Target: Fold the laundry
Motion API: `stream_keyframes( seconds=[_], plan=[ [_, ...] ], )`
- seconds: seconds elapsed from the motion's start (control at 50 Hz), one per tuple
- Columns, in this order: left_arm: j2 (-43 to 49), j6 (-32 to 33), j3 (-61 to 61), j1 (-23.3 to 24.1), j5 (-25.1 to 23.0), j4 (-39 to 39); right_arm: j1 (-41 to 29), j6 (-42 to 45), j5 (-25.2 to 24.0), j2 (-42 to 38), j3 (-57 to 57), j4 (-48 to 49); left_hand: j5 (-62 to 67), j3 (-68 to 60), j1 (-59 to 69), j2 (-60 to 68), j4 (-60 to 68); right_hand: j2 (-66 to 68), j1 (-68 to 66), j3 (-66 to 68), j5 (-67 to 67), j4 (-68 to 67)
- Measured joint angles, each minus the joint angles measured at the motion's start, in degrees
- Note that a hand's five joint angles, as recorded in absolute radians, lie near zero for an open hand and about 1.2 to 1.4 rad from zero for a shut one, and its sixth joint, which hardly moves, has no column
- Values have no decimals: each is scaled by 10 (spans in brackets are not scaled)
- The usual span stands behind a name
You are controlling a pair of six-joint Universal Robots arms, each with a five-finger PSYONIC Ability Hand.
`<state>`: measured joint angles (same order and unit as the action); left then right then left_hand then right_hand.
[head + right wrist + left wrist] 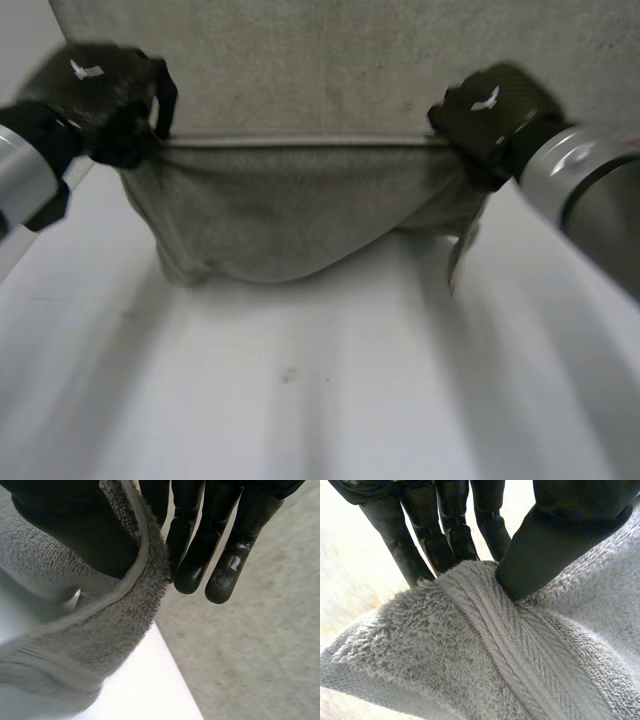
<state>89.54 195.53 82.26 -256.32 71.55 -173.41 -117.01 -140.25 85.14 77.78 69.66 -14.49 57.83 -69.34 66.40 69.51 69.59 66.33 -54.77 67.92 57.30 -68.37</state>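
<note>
Gripping the grey towel (280, 230) at both ends of a hemmed edge, raised off the white table (300, 400). Pinched between thumb and fingers (445, 535) of the left hand (110, 95), same deal with the right hand (490, 115). Probably held wide apart like that to keep the hem taut and straight for a square fold. Sags into a soft pouch below, all of it hanging clear of the table. Thick loopy terry, fuzzy pile, flat herringbone band, smooth rolled hem.
</note>
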Motion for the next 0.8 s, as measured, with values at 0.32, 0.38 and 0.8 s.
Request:
stream_keyframes(
  seconds=[0.32,0.38,0.8],
  plan=[
    [68,6,-6,-1,18,94,3,106,-36,-61,-112,-181,0,-2,0,1,2,0,0,0,0,0],
    [147,6,-32,2,24,82,-5,113,-25,-121,-137,-169,0,-2,0,1,2,0,0,0,0,0],
    [242,-68,-360,26,154,-233,-13,143,23,-176,-269,302,16,-3,20,2,2,0,0,0,0,0]
  ],
)
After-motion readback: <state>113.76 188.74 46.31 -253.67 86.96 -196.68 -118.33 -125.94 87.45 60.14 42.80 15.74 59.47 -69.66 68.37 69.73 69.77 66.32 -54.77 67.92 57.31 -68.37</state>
